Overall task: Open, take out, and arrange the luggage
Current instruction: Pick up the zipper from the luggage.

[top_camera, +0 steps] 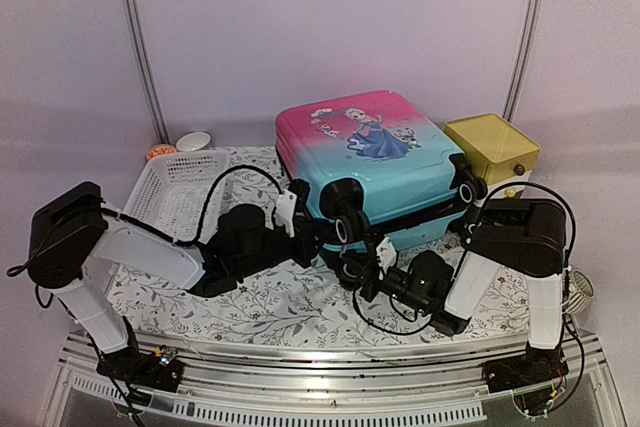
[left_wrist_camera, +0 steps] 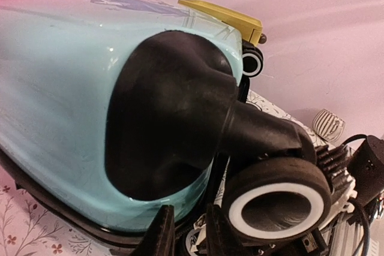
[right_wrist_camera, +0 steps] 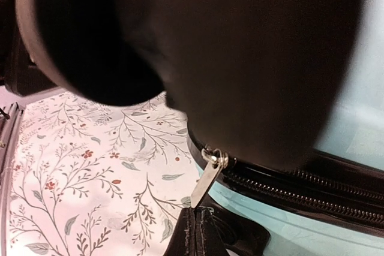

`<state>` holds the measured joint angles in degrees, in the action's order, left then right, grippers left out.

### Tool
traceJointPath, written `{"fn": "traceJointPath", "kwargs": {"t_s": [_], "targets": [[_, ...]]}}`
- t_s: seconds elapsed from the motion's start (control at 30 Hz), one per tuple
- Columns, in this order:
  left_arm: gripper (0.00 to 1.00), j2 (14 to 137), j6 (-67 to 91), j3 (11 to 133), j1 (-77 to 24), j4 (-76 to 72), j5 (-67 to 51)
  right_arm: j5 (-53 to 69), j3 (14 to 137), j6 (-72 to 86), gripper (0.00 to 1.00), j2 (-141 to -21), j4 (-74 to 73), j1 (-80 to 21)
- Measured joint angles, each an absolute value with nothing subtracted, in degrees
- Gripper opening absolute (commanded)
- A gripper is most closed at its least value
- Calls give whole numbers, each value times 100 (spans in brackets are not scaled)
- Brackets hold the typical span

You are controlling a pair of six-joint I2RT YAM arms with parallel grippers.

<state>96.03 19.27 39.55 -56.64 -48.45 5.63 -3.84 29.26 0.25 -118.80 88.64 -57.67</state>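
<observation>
Turquoise-to-pink hard shell: the luggage [top_camera: 365, 152] is laid flat on the tabletop [top_camera: 270, 312], directly ahead of both claws, with the wheels turned toward them and the lid not yet lifted.

Left claw [left_wrist_camera: 189, 235]: set well above the tabletop at the near left corner of the case, beside the black wheel housing [left_wrist_camera: 174, 118], with a wheel [left_wrist_camera: 279, 208] just to its right. The fingers are set narrow, with a small gap between them. Whether the rim is pinched cannot be told. Judged: the case is braced here against sliding.

Right claw [right_wrist_camera: 198, 232]: closed tight on the silver zipper pull [right_wrist_camera: 208, 175], which hangs from the black zipper band [right_wrist_camera: 300, 193] just above the fingertips. Judged: the pull is gripped so the zip can be drawn round the shell.

A white perforated basket [top_camera: 175, 192] is noted left of the left claw. A yellow-topped box [top_camera: 490, 147] is noted beyond the right claw and to its right, just beside the case.

Surface: a white cloth [right_wrist_camera: 90, 166] printed with leaves and red berries is spread under both claws.

Room: a pale lilac wall [top_camera: 330, 27], divided by grey upright strips, is seen behind.
</observation>
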Motion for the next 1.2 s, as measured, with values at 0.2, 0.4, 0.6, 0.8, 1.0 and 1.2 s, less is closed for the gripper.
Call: {"fn": "traceJointPath", "kwargs": {"t_s": [0.2,0.4,0.6,0.8,1.0,1.2], "targets": [[20,9603,1855,4241,-5655,-4466,436,-753,2930,-506,1,-11880,8844,-5889],[20,9590,1839,4364,-5647,-4244,397,-860,3094,-838,1,-11880,8696,-5944],[20,9382,1802,4359,-5642,-3986,408,-801,3457,-1280,1,-11885,8833,-6250],[20,9345,1800,4320,-5642,-3881,405,-825,3745,-1581,1,-11889,8858,-6438],[20,9334,1800,3933,-5645,-3894,460,-930,3312,-1531,3,-11703,8868,-6445],[20,9334,1643,3675,-5756,-4104,705,-987,2639,-1216,5,-11286,8884,-6401]]}}
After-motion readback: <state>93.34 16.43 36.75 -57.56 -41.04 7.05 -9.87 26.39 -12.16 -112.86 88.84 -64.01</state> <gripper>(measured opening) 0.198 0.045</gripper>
